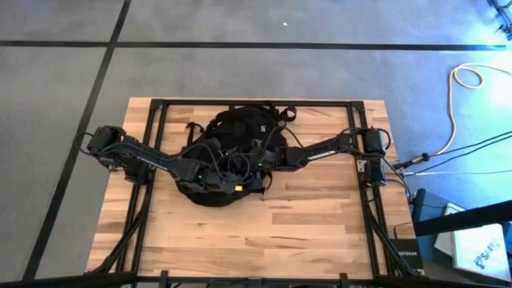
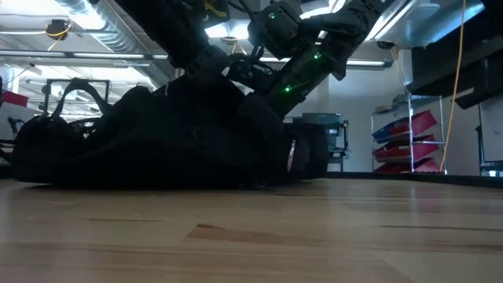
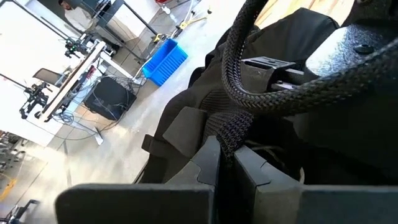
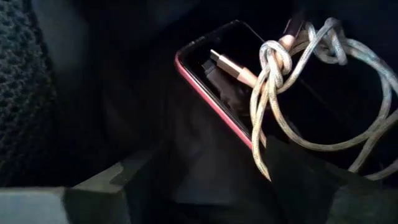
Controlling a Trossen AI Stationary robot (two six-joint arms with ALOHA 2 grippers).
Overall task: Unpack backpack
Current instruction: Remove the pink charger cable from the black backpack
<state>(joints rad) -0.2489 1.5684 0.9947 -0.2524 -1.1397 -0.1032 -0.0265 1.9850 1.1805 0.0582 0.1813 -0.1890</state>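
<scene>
- We have the backpack point(image 1: 228, 156) lying mid-table; both grippers meet over its near half.
- Our left gripper point(image 3: 225, 165) is clamped on the bag's black fabric, holding the opening.
- Our right gripper point(image 4: 205, 171), fingers parted, is inside and nearer the contents: a red-edged phone point(image 4: 249, 93) and a knotted charging cable point(image 4: 298, 93) lie just ahead.
- We read only a small white logo point(image 1: 249, 126).

Lab, exposed ducts point(image 2: 78, 12), storage bins point(image 2: 405, 141)
</scene>
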